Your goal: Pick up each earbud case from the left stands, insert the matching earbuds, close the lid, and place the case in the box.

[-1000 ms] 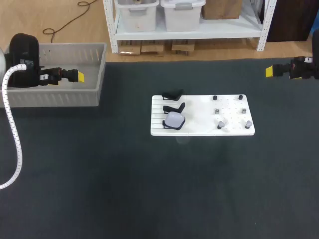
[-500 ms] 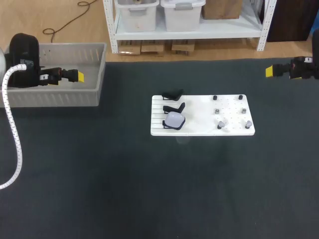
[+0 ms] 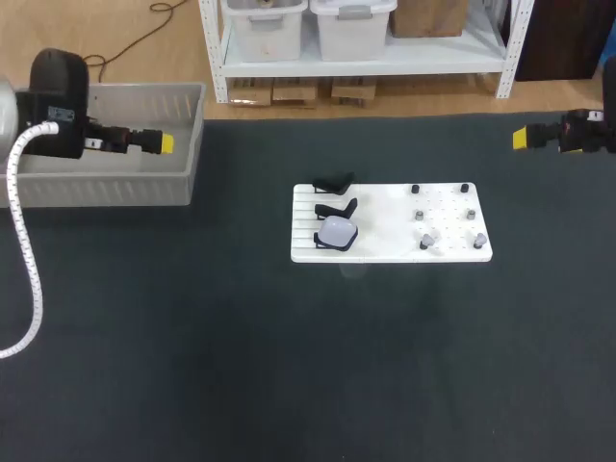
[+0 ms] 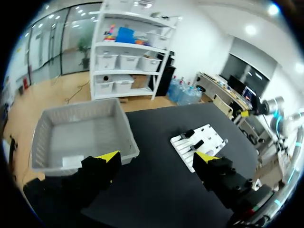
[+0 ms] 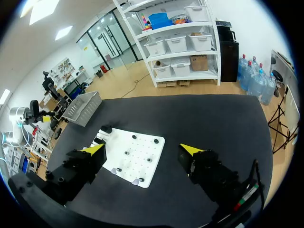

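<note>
A white board point(image 3: 385, 243) lies mid-table. Its left side carries three black stands; the nearest one holds a pale closed earbud case point(image 3: 338, 231), while the other two stands point(image 3: 334, 181) look bare. On its right side stand small pegs, and the near pair bears pale earbuds point(image 3: 426, 238). My left gripper point(image 3: 162, 143) hangs open over the grey box point(image 3: 115, 191) at the far left, with nothing between its fingers point(image 4: 108, 157). My right gripper point(image 3: 521, 138) hovers open and empty at the far right, well off the board point(image 5: 137, 164).
The grey box point(image 4: 124, 121) holds what looks like one flat pale item on its floor. Dark table cloth surrounds the board point(image 4: 209, 142) on all sides. A white hose trails from my left arm point(image 3: 58, 96) down the left edge.
My left arm has shifted slightly right and away from me over the grey box. The right arm and the things on the board have not moved.
</note>
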Available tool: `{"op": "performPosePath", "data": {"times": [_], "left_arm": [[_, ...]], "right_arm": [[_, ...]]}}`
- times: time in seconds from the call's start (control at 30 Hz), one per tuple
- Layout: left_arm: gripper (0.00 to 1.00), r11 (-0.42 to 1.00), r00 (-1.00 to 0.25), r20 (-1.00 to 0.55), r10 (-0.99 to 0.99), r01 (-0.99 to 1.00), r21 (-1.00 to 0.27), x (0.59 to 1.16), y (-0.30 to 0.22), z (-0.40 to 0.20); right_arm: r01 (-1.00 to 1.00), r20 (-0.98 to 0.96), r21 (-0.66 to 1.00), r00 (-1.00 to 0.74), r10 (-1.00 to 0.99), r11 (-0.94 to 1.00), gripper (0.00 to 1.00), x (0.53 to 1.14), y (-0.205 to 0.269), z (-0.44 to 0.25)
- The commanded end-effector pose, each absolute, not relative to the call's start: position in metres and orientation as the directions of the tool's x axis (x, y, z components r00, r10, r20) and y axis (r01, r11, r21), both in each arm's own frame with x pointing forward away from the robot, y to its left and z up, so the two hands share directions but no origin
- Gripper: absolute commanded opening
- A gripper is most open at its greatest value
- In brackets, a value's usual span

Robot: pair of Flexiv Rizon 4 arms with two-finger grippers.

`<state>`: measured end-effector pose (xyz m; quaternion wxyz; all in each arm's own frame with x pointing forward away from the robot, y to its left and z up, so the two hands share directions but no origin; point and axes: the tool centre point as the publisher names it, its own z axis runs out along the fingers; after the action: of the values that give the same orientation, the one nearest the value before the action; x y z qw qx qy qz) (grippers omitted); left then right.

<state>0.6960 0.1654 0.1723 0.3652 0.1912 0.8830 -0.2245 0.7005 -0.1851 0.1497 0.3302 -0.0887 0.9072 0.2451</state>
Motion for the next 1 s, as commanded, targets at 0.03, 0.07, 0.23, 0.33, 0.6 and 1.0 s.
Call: {"op": "performPosePath", "data": {"times": [0.03,0.07,0.23,0.33,0.6,1.0], "left_arm": [[1.00,0.716,-0.597,-0.771,0.221,0.636,-0.288,0.693,0.174,0.172],[1.00,0.694,-0.577,-0.778,0.248,0.666,-0.273,0.693,0.172,0.172],[1.00,0.555,-0.471,-0.806,0.360,0.802,-0.221,0.688,0.163,0.172],[1.00,0.481,-0.399,-0.818,0.413,0.859,-0.176,0.684,0.153,0.172],[1.00,0.316,-0.250,-0.851,0.461,0.943,-0.106,0.677,0.124,0.162],[1.00,0.144,-0.123,-0.857,0.501,0.988,-0.058,0.679,0.081,0.142]], "right_arm": [[-0.324,-0.643,0.386,-0.766,0.000,0.864,1.00,0.700,-0.185,0.150],[-0.324,-0.643,0.386,-0.766,0.000,0.864,1.00,0.700,-0.185,0.150],[-0.324,-0.643,0.386,-0.766,0.000,0.864,1.00,0.700,-0.185,0.150],[-0.324,-0.643,0.386,-0.766,0.000,0.864,1.00,0.700,-0.185,0.150],[-0.324,-0.643,0.386,-0.766,0.000,0.864,1.00,0.700,-0.185,0.150],[-0.324,-0.643,0.386,-0.766,0.000,0.864,1.00,0.700,-0.185,0.150]]}}
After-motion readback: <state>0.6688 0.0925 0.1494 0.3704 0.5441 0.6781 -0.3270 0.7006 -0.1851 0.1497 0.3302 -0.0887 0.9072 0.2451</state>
